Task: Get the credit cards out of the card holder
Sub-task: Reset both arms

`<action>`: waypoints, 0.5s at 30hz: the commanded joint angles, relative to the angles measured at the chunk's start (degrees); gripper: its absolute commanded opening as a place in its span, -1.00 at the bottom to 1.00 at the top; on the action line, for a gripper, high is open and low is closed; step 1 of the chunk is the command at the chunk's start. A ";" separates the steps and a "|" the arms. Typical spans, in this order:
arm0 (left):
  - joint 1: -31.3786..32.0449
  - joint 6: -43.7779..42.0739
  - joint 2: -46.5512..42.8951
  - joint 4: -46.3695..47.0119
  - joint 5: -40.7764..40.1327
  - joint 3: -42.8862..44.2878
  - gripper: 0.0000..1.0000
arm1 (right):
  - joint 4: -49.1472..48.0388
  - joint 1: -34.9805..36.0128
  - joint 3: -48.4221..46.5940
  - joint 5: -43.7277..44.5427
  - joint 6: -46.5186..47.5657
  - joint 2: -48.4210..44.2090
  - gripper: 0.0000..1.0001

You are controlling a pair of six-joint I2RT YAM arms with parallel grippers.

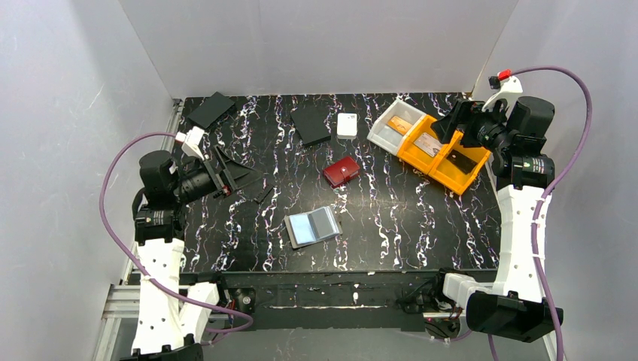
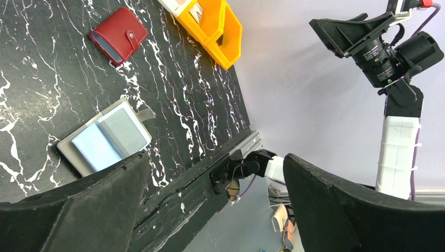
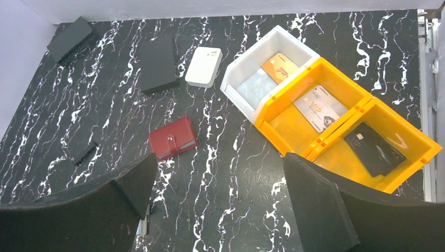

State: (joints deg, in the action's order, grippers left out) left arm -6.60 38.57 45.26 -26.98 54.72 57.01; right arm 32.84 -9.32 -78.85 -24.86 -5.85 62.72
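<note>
Me: Black fingers (image 2: 78,210) of the left end effector (image 2: 215,157) frame its wrist cam, spread wide, nothing btwn them. Right end effector (image 3: 220,163) likewise: wide apart, empty, hovering by the bins.

Sup: Where's the holder?

Me: Small grey folding card holder (image 1: 313,226) lies opened flat, face-up on the black marbled table (image 1: 391,226), mid-front, well apart from both arms. Opened like that so the pockets can be reached from above. Thin light blue card (image 2: 97,149) sits in one half. Other half looks grey, can't tell if it holds anything.

Sup: Orange one?

Me: Thin orange card (image 3: 276,67) lies in the white plastic bin (image 3: 239,102), touching the yellow plastic bins (image 3: 270,134). I'd say that one's done, blue one to go. Left arm's nearer, prob. its job. Card sits flush in its pocket, so it likely needs sliding out by an edge.
</note>
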 commanded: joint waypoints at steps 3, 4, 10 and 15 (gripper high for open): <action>0.54 -0.42 -0.84 0.62 1.09 -1.18 0.99 | -2.47 -0.09 0.37 -1.33 -0.47 -0.31 1.00; 0.64 -0.47 -0.86 0.62 1.09 -1.27 0.99 | -2.47 -0.08 0.38 -1.33 -0.44 -0.29 1.00; 1.41 -0.15 -0.66 0.77 0.49 -1.34 0.99 | -2.58 -0.13 0.42 -2.04 -0.78 -0.13 1.00; 10.83 -0.49 0.17 1.40 -5.66 -0.91 0.99 | -4.23 -0.06 1.78 -7.42 -3.13 -0.17 1.00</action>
State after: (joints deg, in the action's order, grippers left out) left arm -2.63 38.72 45.16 -26.77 52.78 55.86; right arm 32.30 -9.32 -78.48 -27.34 -6.72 62.72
